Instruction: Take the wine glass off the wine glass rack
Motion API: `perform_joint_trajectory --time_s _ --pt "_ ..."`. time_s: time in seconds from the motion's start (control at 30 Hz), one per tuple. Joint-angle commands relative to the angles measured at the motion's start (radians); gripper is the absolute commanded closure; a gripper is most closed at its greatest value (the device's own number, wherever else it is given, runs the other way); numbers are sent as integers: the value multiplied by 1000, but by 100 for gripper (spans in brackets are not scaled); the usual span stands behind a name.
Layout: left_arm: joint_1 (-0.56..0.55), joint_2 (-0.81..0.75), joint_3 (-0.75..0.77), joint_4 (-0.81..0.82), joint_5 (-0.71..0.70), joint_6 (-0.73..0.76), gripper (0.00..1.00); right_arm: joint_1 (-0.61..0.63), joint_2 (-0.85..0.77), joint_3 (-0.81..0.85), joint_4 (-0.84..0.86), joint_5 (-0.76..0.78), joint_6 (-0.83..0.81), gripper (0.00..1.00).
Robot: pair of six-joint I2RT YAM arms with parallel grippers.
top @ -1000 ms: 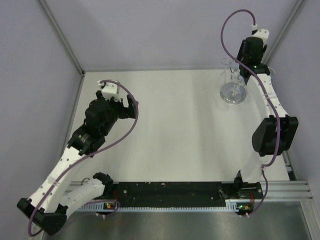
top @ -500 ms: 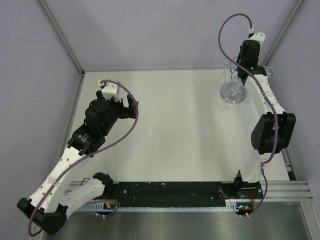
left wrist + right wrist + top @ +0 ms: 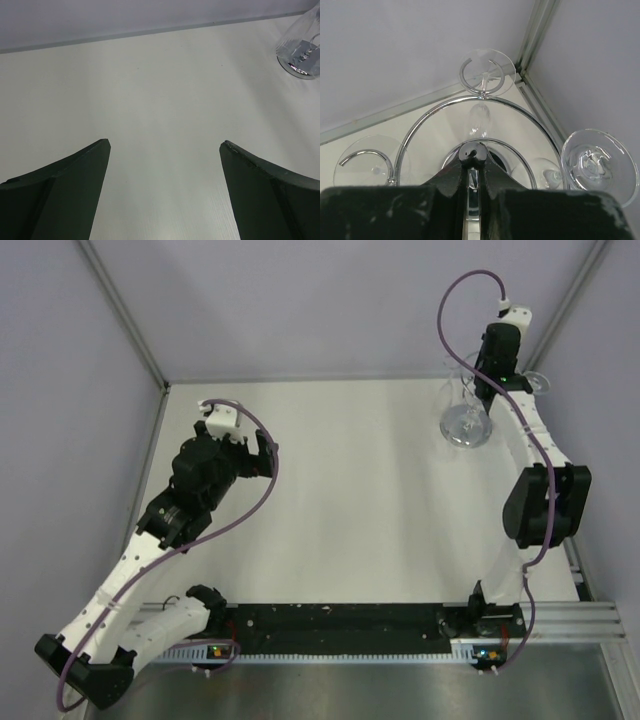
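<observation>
- At the far right corner of the desk [image 3: 350, 500] the wine glass rack [image 3: 465, 423] stands upright, with the right gripper [image 3: 489, 390] over it.
- The rack is chrome wire: a round mirrored base, a thin central post topped by a dark knob, a large hoop, and small open ring loops outside the hoop.
- Clear wine glasses [image 3: 487, 70] hang bowl-down from the loops, with their stems in the rings and their round feet lying on top. Three feet show in the right wrist view, one far and one on each side.
- The right gripper is clenched. Its fingers [image 3: 445, 190] sit together just under the knob with only a thin bright strip between them, and I cannot tell whether that strip is the post or a stem.
- The top view gives only a glassy blur above the base and one round foot just right of the right gripper; the loops and other feet can be made out from the right wrist alone.
- The left gripper [image 3: 258, 453] is released, with its jaws wide over bare desk, well apart from the rack. Its wrist view catches the mirrored base at the upper right edge.
</observation>
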Motion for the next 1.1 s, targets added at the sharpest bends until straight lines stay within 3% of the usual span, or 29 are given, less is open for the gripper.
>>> perform_joint_trajectory --time_s 0.0,0.33,1.07 --pt "-2 -2 -4 51 16 6 3 -4 -17 -5 55 19 -15 100" --pt "-2 -6 -4 51 21 6 3 -2 -73 -98 204 22 -56 100" --pt "-2 -15 -4 49 36 -3 3 80 -193 -132 183 -41 -38 100"
